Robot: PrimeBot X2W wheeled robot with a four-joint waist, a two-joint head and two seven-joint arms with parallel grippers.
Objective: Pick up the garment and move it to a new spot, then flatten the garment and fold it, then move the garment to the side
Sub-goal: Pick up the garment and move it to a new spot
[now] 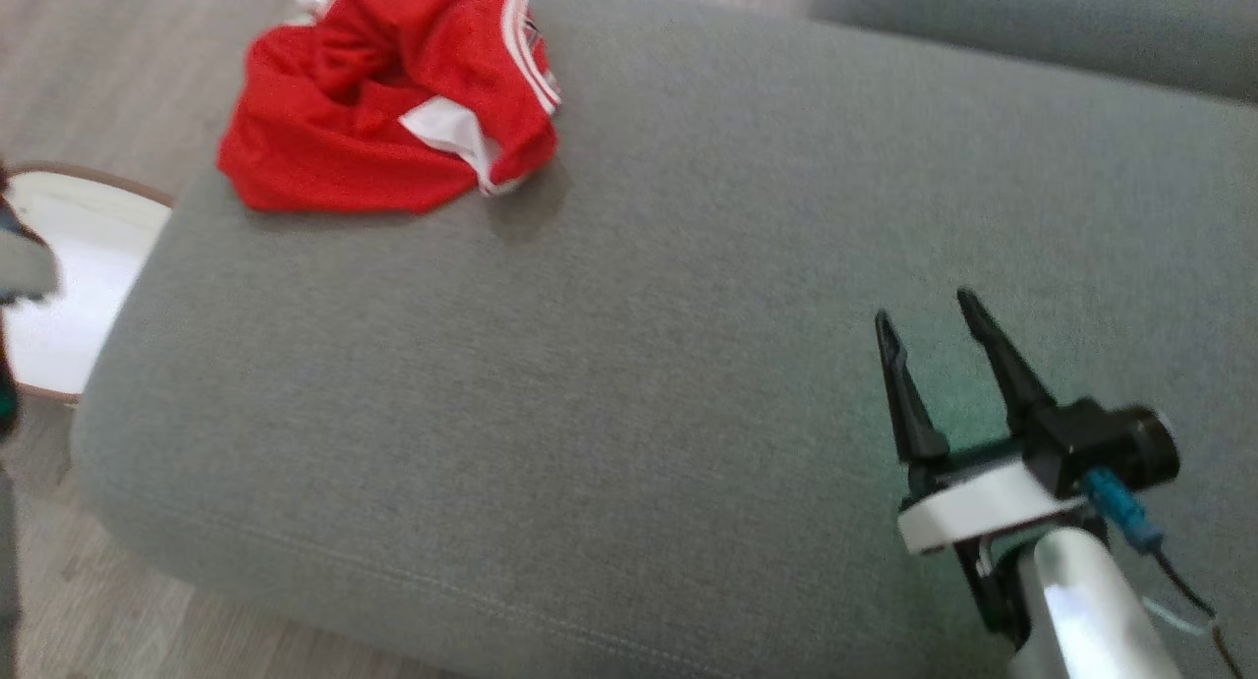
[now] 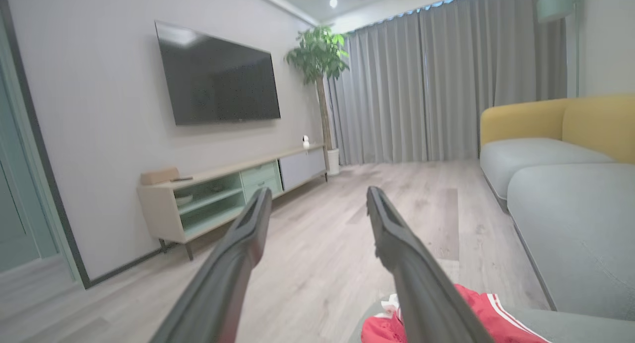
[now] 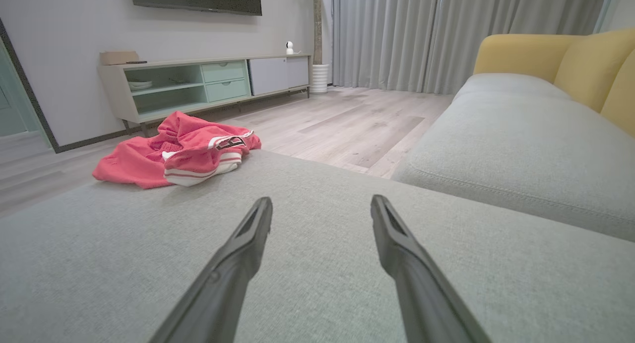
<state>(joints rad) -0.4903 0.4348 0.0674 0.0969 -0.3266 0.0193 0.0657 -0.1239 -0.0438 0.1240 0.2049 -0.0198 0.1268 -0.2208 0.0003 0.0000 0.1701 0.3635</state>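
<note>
The right end effector [image 1: 924, 308] is released: its two dark fingers stand apart w/ nothing between them. It hangs over the near right part of the grey sofa cushion [image 1: 590, 365], fingers pointing toward the far left. In the right wrist view the same end effector [image 3: 321, 200] is low above the cushion fabric [image 3: 99, 258]; I cannot tell if the tips touch it.

The left end effector [image 2: 319, 190] is also released, fingers spread and empty, pointing out across the room. The red garment [image 2: 478, 308] shows low in this view, partly behind one finger; contact cannot be told.

The red garment [image 1: 364, 119] lies crumpled at the far left corner of the cushion, well apart from the right end effector. It has white stripes and a white inner part, and one edge hangs a bit over the cushion side. From the right wrist the garment [image 3: 173, 154] looks like a loose heap at the cushion's end.

Beside the cushion, on the left in the head view, is a round white surface w/ brown rim [image 1: 69, 266].

Further out: a 2nd grey seat [image 3: 521, 149] w/ yellow backrest [image 3: 526, 52], wood floor [image 2: 322, 263], a long TV cabinet [image 2: 223, 194], a wall TV [image 2: 218, 77], a potted plant [image 2: 317, 55], and grey curtains [image 2: 446, 85].
</note>
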